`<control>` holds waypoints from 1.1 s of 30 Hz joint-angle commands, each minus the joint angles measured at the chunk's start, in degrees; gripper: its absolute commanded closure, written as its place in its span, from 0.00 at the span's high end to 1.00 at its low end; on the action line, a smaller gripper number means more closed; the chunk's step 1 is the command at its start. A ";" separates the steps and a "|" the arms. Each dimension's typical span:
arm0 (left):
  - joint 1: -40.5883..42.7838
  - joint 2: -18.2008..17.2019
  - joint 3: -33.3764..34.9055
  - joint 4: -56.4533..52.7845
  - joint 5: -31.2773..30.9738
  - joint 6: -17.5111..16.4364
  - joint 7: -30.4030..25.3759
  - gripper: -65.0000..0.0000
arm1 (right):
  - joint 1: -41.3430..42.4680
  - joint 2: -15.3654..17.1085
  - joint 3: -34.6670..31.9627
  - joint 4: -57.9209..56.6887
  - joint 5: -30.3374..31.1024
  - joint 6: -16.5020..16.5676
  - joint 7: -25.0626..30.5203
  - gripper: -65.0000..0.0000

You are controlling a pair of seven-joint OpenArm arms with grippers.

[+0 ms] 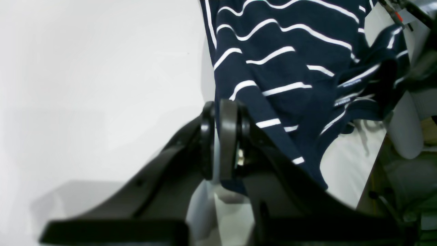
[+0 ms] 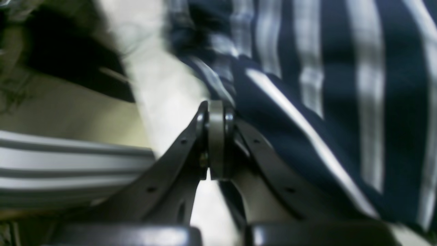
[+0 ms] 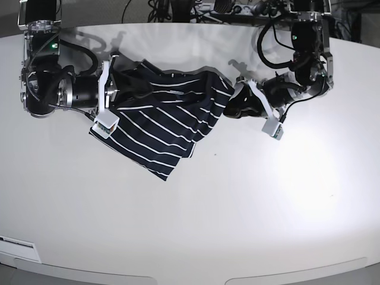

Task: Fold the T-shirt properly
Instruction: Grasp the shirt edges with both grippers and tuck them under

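both ends are pinched now, the left gripper and right gripper each clamped on an edge of the t-shirt, slung above the table, so next comes spreading it flat.

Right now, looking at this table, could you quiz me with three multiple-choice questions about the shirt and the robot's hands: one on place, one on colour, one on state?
1. Where is the T-shirt?
A. at the table's near edge
B. between the two arms, toward the far side
C. on the floor

2. What colour are its stripes?
A. white
B. red
C. yellow

3. How are the left hand and right hand?
A. both wide open
B. one open
C. both shut on cloth

Answers: 1 B, it spans the arms in the base view. 2 A, thin white lines on navy. 3 C, each wrist view shows fingers pinching fabric.
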 commanded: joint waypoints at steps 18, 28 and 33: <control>-1.40 -0.48 -0.07 0.85 -2.16 -0.70 -0.13 0.06 | 4.63 0.63 4.94 5.33 -37.75 -2.12 19.12 0.00; -1.42 -0.50 -0.07 0.85 -2.82 -0.70 -0.02 0.06 | -3.89 0.68 4.79 3.08 -34.49 -2.29 12.79 0.00; -1.40 -0.48 -0.07 0.85 -2.82 -0.70 -0.04 0.06 | -4.37 0.68 4.79 3.82 -19.74 -2.64 3.76 0.00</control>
